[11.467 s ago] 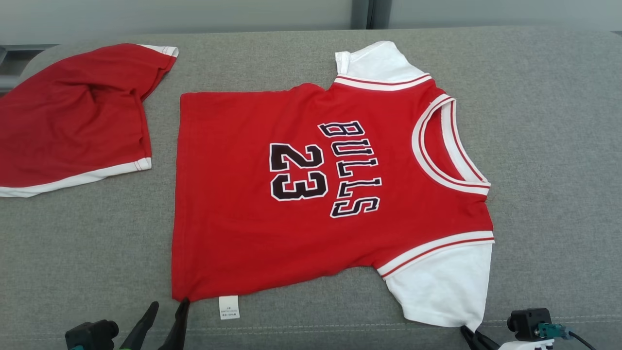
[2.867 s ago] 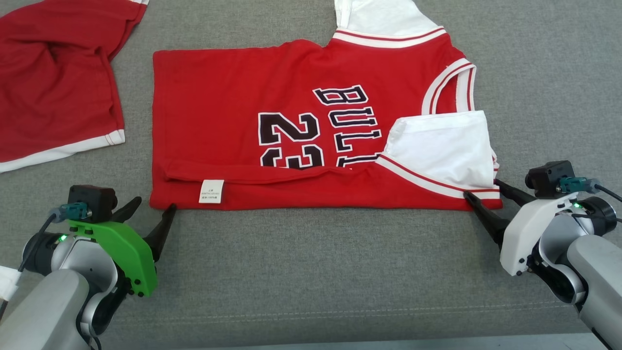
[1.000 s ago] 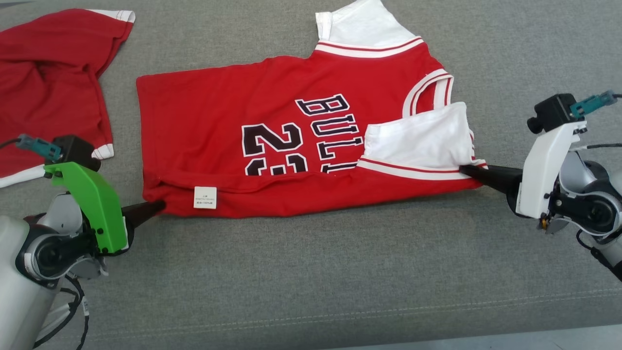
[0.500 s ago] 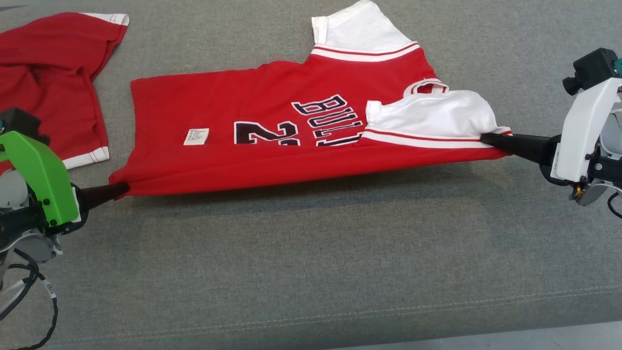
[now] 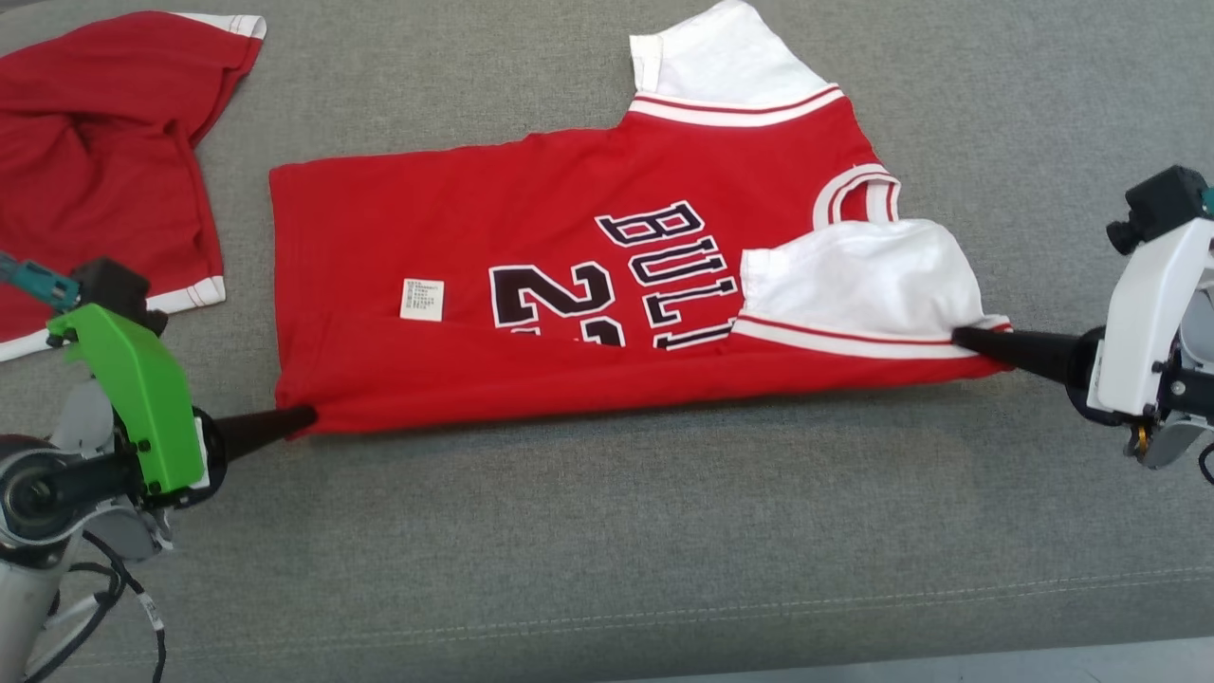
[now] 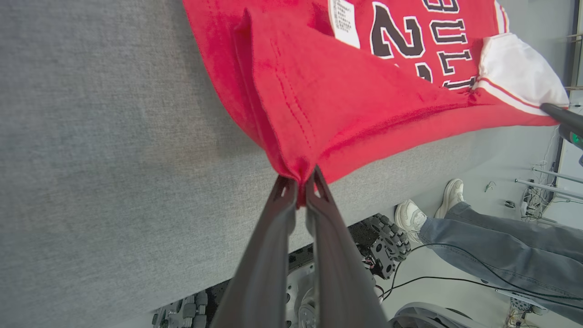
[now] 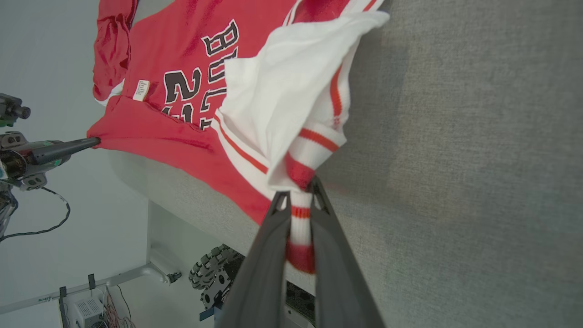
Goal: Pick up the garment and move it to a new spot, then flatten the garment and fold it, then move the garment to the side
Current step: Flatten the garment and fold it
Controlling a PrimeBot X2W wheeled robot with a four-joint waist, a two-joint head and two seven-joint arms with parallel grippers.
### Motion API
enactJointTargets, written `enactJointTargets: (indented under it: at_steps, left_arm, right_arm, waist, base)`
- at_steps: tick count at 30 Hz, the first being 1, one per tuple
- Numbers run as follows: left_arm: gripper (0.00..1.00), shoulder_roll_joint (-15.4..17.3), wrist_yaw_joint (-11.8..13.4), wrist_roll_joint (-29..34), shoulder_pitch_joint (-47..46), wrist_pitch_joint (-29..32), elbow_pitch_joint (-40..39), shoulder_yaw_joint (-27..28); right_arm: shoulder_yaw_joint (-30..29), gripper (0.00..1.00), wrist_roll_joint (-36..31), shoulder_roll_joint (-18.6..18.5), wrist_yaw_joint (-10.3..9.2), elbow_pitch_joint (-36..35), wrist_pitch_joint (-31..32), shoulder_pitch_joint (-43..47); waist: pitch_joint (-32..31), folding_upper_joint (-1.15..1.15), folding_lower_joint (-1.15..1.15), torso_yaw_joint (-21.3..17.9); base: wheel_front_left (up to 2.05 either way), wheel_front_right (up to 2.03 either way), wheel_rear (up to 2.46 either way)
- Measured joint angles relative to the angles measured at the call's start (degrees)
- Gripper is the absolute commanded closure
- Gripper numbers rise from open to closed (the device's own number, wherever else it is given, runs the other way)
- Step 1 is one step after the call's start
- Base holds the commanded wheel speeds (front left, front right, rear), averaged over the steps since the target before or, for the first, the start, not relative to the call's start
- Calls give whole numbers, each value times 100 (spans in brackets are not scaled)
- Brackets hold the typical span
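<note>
- Two red garments lay on the grey woven fabric surface (image 5: 664, 550); beyond its edge stood a person's grey trouser leg (image 6: 501, 248).
- One crumpled red white-trimmed cloth (image 5: 95, 161) sat far left.
- One red "BULLS" jersey with white sleeves (image 5: 531, 313) lay mid-surface, near edge folded over its numerals.
- Two grippers pinched it: green-cased left gripper (image 5: 305, 417) at the hem corner, white-cased right gripper (image 5: 963, 335) at the shoulder.

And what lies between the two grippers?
The jersey: its folded near edge runs from the left gripper to the right gripper, in the head view.
</note>
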Motion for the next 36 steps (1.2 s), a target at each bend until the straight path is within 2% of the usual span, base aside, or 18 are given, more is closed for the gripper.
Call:
enactJointTargets:
  at_steps: [8, 16, 24, 29, 36]
  left_arm:
    - [100, -21, -205, 54, 825, -267, -408, -159]
    - [100, 47, -224, 119, 1687, -808, -448, -113]
    - [100, 107, -223, 199, 1800, -1102, -449, 156]
    - [100, 176, -223, 80, 1859, -1092, -506, 164]
    - [100, 214, -223, 54, 1953, -1060, -560, 115]
  right_arm:
    - [-52, 100, 196, -151, -7, -291, -257, 916]
    - [70, 100, 231, -194, -43, -623, -569, 1868]
    - [48, 100, 172, -290, -43, -823, -759, 2037]
    - [-67, 100, 151, -441, -79, -936, -850, 2042]
    - [71, 100, 73, -447, -98, -1015, -855, 2196]
  waist:
    - [-87, 0, 0, 103]
    - [-118, 0, 0, 195]
    - [-116, 0, 0, 159]
    - [-124, 0, 0, 101]
    - [-106, 0, 0, 65]
  base:
    - [0, 0, 0]
    - [0, 0, 0]
    - [0, 0, 0]
    - [0, 0, 0]
    - [0, 0, 0]
